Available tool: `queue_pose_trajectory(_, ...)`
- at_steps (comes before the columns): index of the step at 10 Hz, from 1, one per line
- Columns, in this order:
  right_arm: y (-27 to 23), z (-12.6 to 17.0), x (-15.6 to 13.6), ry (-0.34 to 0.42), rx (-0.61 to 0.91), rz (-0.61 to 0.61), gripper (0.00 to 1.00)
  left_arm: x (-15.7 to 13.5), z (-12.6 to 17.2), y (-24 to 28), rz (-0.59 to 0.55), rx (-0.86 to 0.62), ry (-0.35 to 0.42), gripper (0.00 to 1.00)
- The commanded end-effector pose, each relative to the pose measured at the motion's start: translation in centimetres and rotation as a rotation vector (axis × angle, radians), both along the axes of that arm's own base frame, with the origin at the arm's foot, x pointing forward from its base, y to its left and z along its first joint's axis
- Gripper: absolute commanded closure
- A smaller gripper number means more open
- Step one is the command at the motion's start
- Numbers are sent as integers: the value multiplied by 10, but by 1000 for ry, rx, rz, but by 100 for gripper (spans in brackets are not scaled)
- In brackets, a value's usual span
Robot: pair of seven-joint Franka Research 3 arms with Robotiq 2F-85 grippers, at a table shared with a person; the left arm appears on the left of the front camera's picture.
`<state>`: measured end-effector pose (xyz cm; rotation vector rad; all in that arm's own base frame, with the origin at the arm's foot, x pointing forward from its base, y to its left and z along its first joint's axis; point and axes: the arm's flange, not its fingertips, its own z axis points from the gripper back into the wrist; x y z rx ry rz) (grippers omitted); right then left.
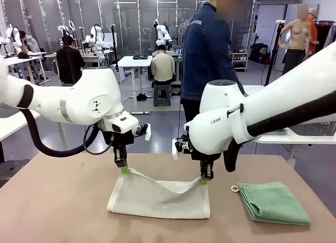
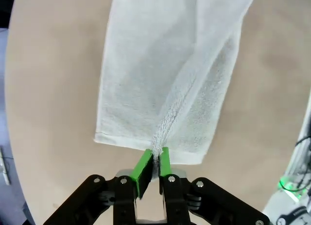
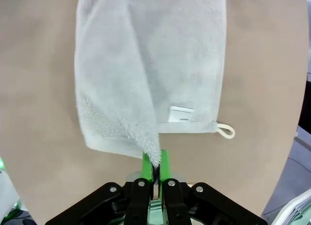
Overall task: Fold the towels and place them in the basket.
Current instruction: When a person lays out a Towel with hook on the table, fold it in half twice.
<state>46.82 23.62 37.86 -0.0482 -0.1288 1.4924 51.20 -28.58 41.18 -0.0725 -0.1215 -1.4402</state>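
Left pincer [image 1: 124,170] and right pincer [image 1: 203,180] pinch cream towel [image 1: 157,198] corners above tan counter [image 1: 63,201]; busy lab behind.

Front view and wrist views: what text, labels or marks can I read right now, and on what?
"RAN": on the right arm, on its white joint housing; the letter before it is unclear.
Small dark emblem on the left arm: no letters readable.
White sewn label on the cream-white towel: print too small to read.
Nothing else is legible.
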Motion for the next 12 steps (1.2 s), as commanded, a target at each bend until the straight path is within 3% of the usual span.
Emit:
queue_pose_trajectory(1,9,-13,22,-8,-41,-21,100,24,-10,-7,48,47,29,100)
queue_pose_trajectory(4,8,-29,42,12,-66,-66,100,37,-34,-2,106,79,49,100)
queue_pose_trajectory(9,3,-30,36,18,-40,-26,100,33,-39,3,80,58,28,100)
queue_pose_trajectory(10,3,-30,36,18,-40,-26,100,33,-43,1,78,55,41,90)
queue_pose_trajectory(11,5,-31,38,23,-39,-25,93,26,-43,-1,-25,7,121,90)
queue_pose_trajectory(12,9,-36,41,-17,-47,36,93,26,-47,4,-51,35,75,90)
